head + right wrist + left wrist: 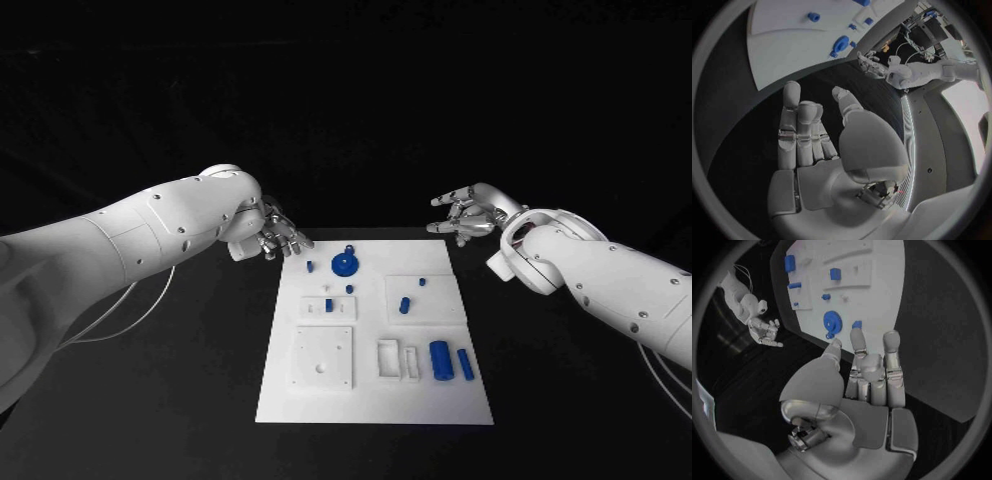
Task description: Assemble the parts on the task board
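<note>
Nothing is held: the left hand [277, 236] and right hand [469, 213] are poised empty, fingers [891, 347] apart, at the task board's [375, 395] far corners. The round blue part [346, 264], far centre, is judged light, rigid; best pinched across its rim.

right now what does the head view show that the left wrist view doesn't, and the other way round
Head view alone: the whole task board down to its near edge, with the two blue cylinders lying flat at its near right and the large white square block at its near left.

Left wrist view alone: the left hand's palm from behind, fingers raised and apart, holding nothing.

Both: the round blue disc at the board's far end, the left hand beside the board's far left corner, and the right hand, open above the black table.
</note>
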Robot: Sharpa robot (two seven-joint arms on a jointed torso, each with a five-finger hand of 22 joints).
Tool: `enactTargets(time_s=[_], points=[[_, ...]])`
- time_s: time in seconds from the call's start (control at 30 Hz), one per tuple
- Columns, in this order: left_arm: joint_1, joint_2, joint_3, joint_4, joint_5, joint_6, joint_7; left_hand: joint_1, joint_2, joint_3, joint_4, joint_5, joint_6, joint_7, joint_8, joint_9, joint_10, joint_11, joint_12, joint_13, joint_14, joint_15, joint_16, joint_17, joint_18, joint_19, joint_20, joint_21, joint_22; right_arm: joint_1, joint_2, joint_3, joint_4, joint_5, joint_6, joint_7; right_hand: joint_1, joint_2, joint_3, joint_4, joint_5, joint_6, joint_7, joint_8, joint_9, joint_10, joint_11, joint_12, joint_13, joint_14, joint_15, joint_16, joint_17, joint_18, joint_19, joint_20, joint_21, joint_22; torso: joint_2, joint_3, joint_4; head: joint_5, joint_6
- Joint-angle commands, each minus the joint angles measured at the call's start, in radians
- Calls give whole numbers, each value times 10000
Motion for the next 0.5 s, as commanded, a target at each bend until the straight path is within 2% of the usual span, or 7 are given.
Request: enactTargets(time_s=[0.03,0.1,0.17,0.5], points=[[-46,97,2,-274,-165,-102,470,-20,-11,-34,-28,40,47,42,89,-1541,209,67,329,-568,-34,66,184,128,-104,6,98,10,196,6,-29,6,58,-73,87,27,-26,-63,-17,66,67,-66,18,-9,4,-49,26,-38,-16,-72,6,-66,-9,198,269,35,-36,-16,78,-5,-50,33,30],[-57,129,1,-381,-163,-64,504,-26,7,-72,-96,24,140,57,176,-2004,130,65,605,-917,-36,63,231,118,-100,-17,83,49,189,11,-48,6,75,-73,79,23,-26,-63,-17,66,67,-66,18,-9,4,-49,26,-38,-16,-72,6,-66,-9,198,269,35,-36,-16,98,-9,-55,22,30],[-72,168,0,-487,-161,8,536,-32,41,-85,-132,29,185,43,262,-2157,82,61,778,-1135,-36,63,265,112,-94,-39,86,69,180,17,-67,6,94,-74,71,20,-26,-63,-17,66,67,-66,18,-9,4,-49,26,-38,-16,-72,6,-66,-9,198,269,35,-36,-16,114,-10,-57,17,37],[-296,415,-22,-890,-72,364,610,-155,-8,-146,-58,-25,110,62,267,-2131,102,67,842,-1173,-7,65,337,201,-95,-25,84,93,188,38,-83,8,140,-82,46,12,-26,-63,-17,66,67,-66,18,-9,4,-49,26,-38,-16,-72,6,-66,-9,198,269,35,-36,-16,128,-17,-70,6,8]])
